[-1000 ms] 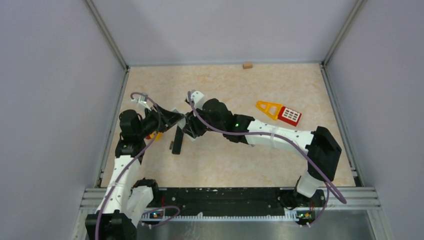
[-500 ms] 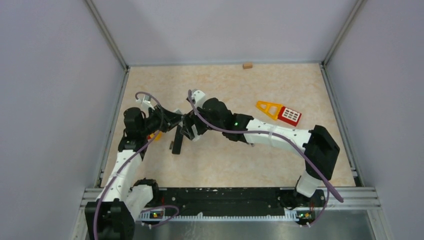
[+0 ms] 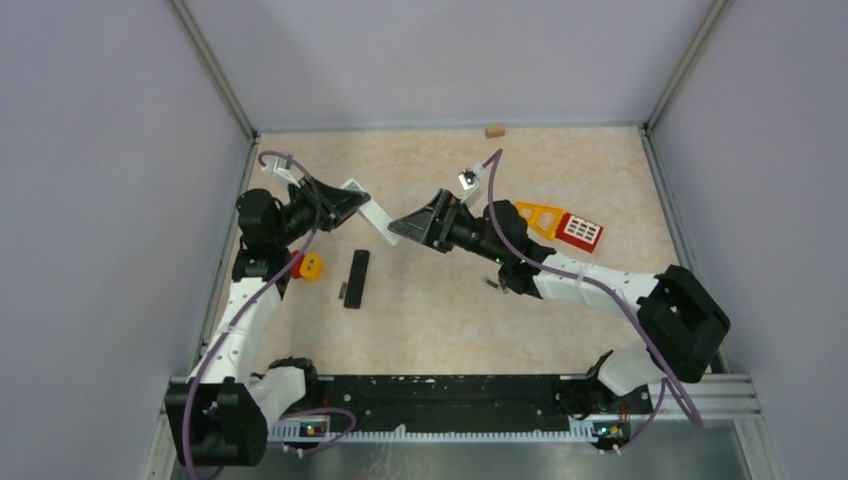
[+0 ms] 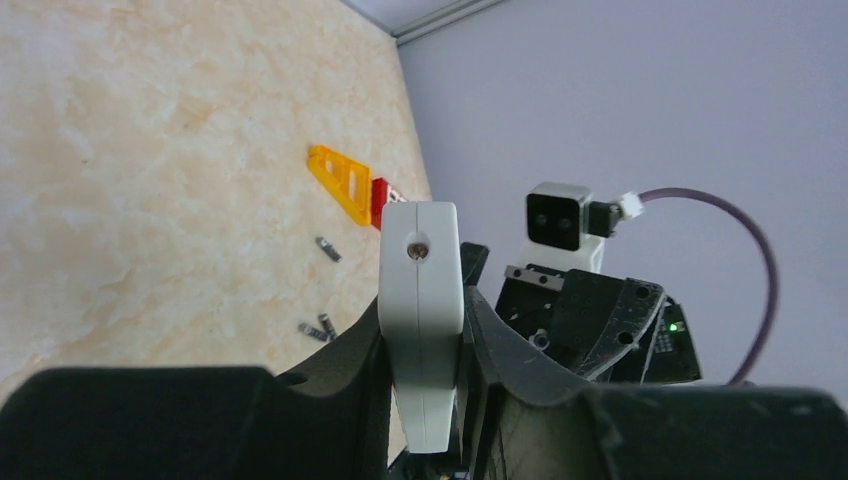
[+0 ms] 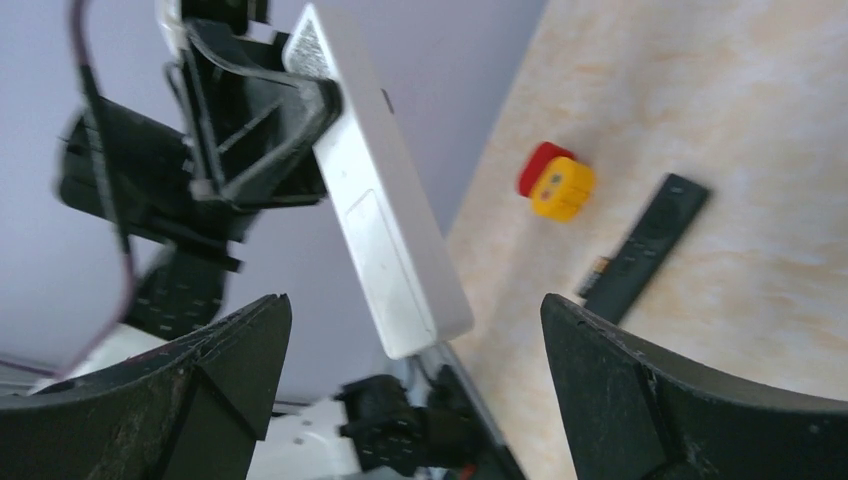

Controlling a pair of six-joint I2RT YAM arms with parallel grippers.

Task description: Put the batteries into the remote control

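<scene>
Well, not far along: batts (image 4: pixel 315 330) lie loose on the table (image 3: pixel 560 170), none loaded. Left claw (image 3: pixel 345 200) is clamped on the white remote (image 3: pixel 368 212), held up off the table; right claw (image 3: pixel 408 226) is spread wide, empty, at the remote's 4 o'clock end. Left wrist cam shows the batts clearly; top cam barely, approx 3 o'clock of the black remote (image 3: pixel 355 278). Only the right wrist cam shows the white remote's back panel, prob. closed.
</scene>
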